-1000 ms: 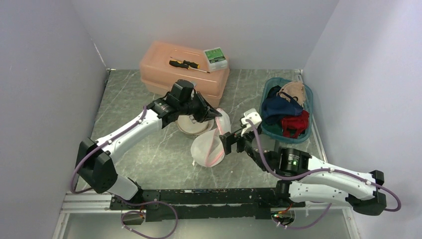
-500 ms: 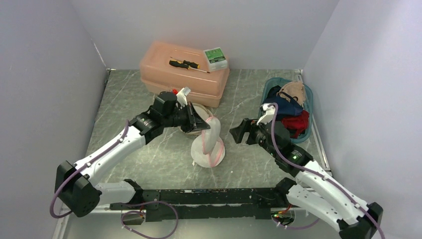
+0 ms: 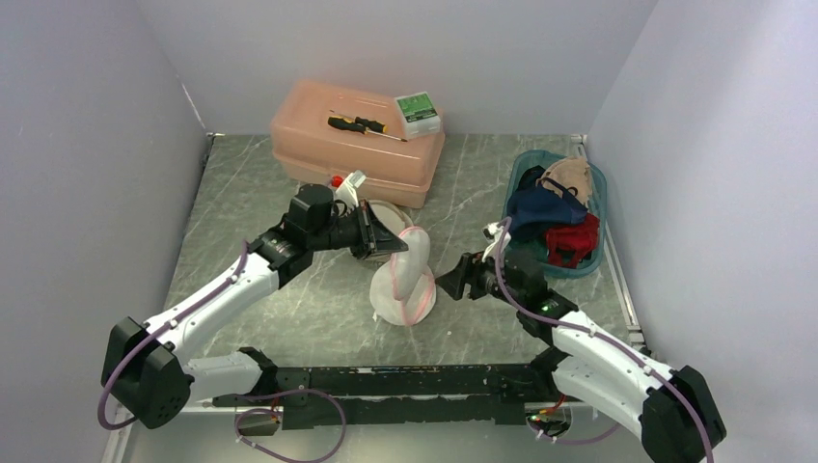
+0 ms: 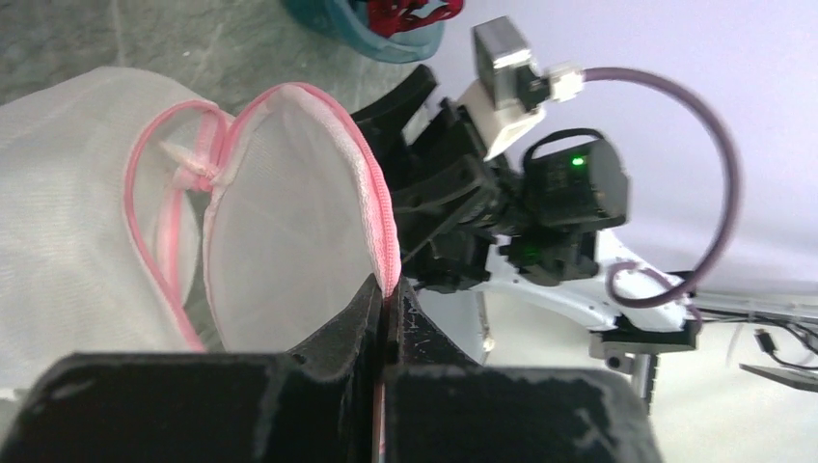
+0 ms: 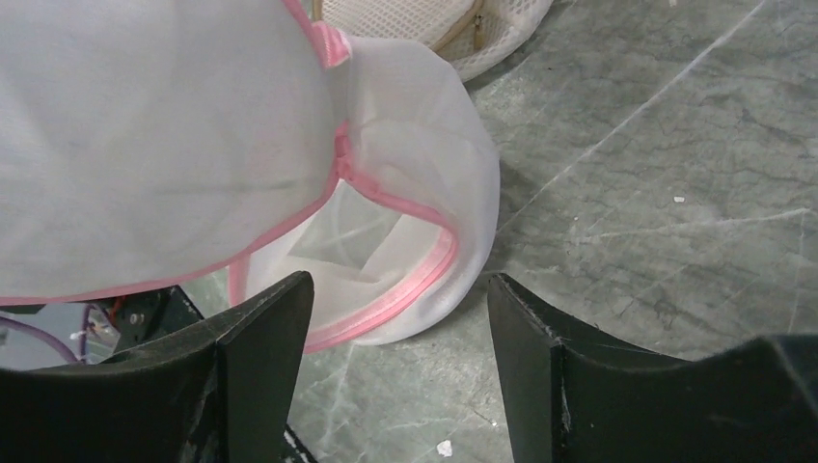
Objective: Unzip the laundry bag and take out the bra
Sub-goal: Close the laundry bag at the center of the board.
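White mesh laundry bag with pink zipper trim (image 3: pixel 403 285) sits near the middle of the grey-green marbled counter (image 3: pixel 289 289), between the two arms. Its lower part rests on the counter and its upper edge is pulled up and toward the left arm.

The left claw (image 3: pixel 394 242) is pinched fully closed on the pink zipper edge. In the left wrist view the trim runs straight into the closed fingertips, and a thin pink loop hangs beside the taut mesh panel. The right claw (image 3: pixel 453 279) hovers just beside the bag on its right, low over the counter. Its jaws stand apart with nothing gripped. Through its wrist camera the bag's pink-edged fold lies just ahead of the two black fingers (image 5: pixel 256 357). What is inside the bag cannot be made out through the mesh.

A cream mesh pouch (image 3: pixel 371 249) lies on the counter under the left claw, touching the bag. Behind it stands a salmon plastic lidded box (image 3: pixel 338 145), and on its lid lie two yellow-and-black screwdrivers (image 3: pixel 362 124) and a small green-and-white carton (image 3: pixel 418 109) whose print is too small to read. A teal plastic basket (image 3: pixel 577 271) of blue, red and beige clothing sits at the right.
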Tool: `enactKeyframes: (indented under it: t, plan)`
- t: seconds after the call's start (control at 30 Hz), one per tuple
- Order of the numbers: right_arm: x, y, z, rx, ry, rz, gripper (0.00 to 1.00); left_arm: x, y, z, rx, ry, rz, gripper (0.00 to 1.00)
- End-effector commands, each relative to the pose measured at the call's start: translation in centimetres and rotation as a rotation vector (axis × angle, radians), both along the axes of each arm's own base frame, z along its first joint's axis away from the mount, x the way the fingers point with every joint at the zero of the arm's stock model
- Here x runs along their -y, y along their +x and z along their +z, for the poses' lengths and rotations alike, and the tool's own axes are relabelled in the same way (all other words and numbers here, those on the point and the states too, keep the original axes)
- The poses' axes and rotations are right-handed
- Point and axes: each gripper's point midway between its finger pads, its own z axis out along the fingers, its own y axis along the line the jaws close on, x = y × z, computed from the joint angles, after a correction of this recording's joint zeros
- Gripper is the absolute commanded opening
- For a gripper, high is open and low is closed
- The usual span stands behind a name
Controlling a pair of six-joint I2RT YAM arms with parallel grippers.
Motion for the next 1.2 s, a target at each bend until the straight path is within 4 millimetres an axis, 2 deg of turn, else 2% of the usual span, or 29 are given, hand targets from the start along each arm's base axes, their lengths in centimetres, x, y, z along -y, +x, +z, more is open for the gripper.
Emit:
enactKeyframes:
  t: [0.0, 0.2, 0.47, 0.53, 0.63, 0.7, 0.87, 1.03, 1.17]
  plan:
    - [-1.0, 1.5, 1.8, 0.182, 0.032, 0.017, 0.72, 0.9, -0.3, 4.1, 0.041, -0.176, -0.038, 0.03]
    - [-2.4, 2.4, 1.1, 0.223, 0.014, -0.018, 0.77, 1.3, -0.7, 5.1, 0.022, -0.239, -0.061, 0.03]
    - [-2.3, 3.5, -0.1, 0.271, 0.031, -0.064, 0.75, 0.5, -1.5, 5.3, 0.032, -0.225, -0.065, 0.03]
    - [-2.7, 3.5, 0.0, 0.286, 0.041, -0.055, 0.67, 0.4, -1.5, 5.2, 0.03, -0.222, -0.064, 0.03]
    - [-3.2, 3.3, 0.7, 0.311, 0.06, -0.034, 0.41, 0.2, -1.4, 4.6, 0.02, -0.218, -0.059, 0.03]
    - [-3.4, 2.9, 1.2, 0.322, 0.069, -0.022, 0.29, 0.2, -1.3, 4.0, 0.01, -0.218, -0.052, 0.02]
    - [-2.8, 1.4, 1.6, 0.265, 0.048, -0.043, 0.23, 0.2, -0.7, 1.7, -0.014, -0.213, -0.027, 0.03]
    - [-0.5, 0.1, -0.9, 0.122, -0.008, -0.133, 0.13, 1.0, -0.1, -0.9, -0.032, -0.248, -0.035, 0.03]
    - [0.5, -0.6, -1.6, 0.096, -0.01, -0.161, 0.11, 1.7, 0.6, -2.5, -0.045, -0.288, -0.046, 0.03]
